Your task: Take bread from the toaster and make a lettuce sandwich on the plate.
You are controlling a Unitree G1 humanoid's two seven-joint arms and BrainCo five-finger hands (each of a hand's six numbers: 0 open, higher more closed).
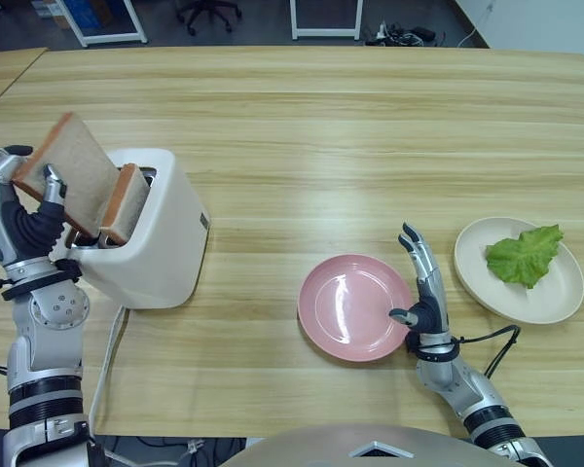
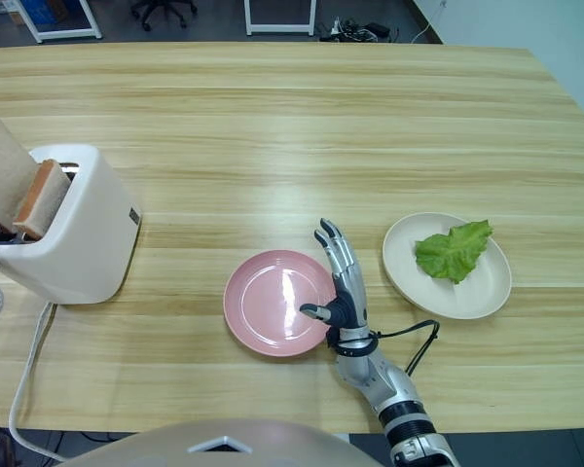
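Left hand (image 1: 24, 219): fingers are clasping the bread slice (image 1: 70, 167), which is tilting up and to the left, its lower end at the toaster's top.
Second slice (image 1: 125, 202): is sticking up out of the toaster's slot, just beside the held one.
Toaster (image 1: 161, 248): is standing at the left of the counter (image 1: 321, 126).
Right hand (image 1: 426, 287): fingers are stretching out straight, holding nothing, at the pink plate's right rim.
Pink plate (image 1: 341, 311): is lying bare near the counter's front edge.
Lettuce (image 1: 524, 253): is lying on the cream plate (image 1: 565, 292), to the right of the pink plate.
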